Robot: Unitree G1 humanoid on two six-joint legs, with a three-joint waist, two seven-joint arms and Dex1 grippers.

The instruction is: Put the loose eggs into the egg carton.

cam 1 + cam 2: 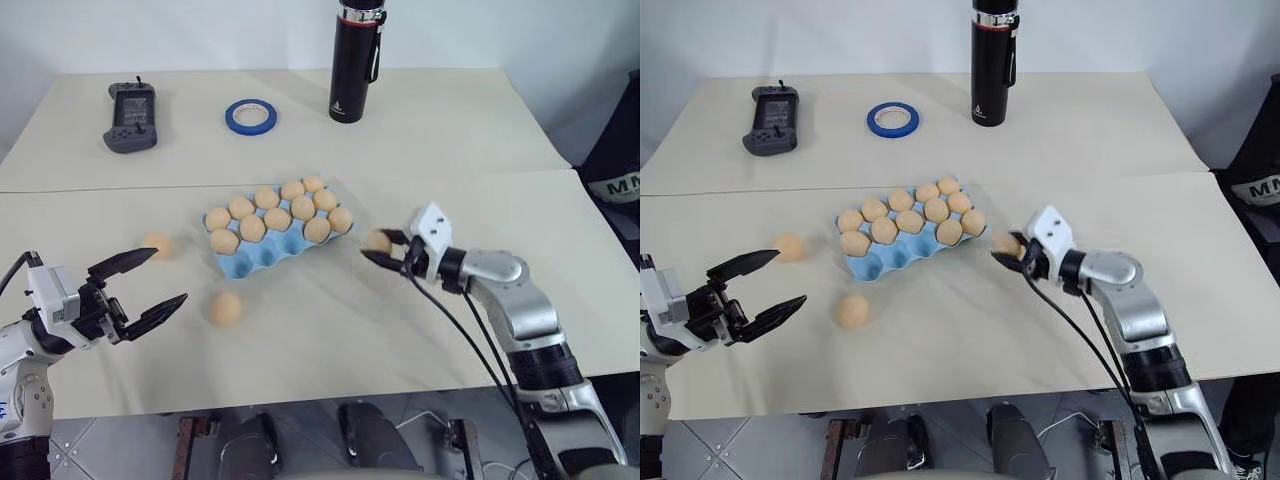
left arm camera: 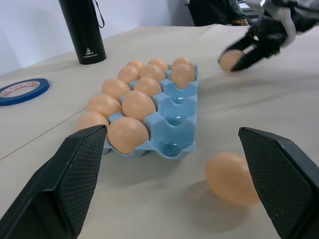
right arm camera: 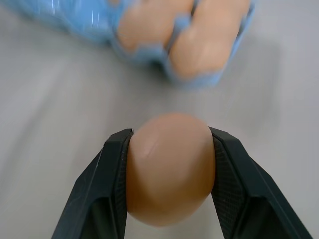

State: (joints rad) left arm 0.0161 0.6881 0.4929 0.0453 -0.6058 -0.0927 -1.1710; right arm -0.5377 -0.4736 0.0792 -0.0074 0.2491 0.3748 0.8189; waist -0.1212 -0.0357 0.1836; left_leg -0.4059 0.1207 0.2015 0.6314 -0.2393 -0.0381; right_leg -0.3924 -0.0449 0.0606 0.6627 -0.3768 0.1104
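Got an egg [image 3: 170, 168] pinched in my right gripper [image 1: 383, 247], just right of the egg carton [image 1: 275, 250]. Next it needs lifting over an empty near-row pocket. Left gripper [image 1: 150, 283] hangs spread wide, left of the carton.

Egg carton [image 3: 149, 30] — blurred, cut off at the edge.

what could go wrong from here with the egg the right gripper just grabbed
1. The right gripper pinches the egg only by its smooth curved sides, so it might slip or crack on the way to the egg carton.
2. Only the near row of pockets is free, right beside seated eggs; a low approach could knock them.
3. Two loose eggs lie on the table near the open left gripper; a bump may send them rolling.
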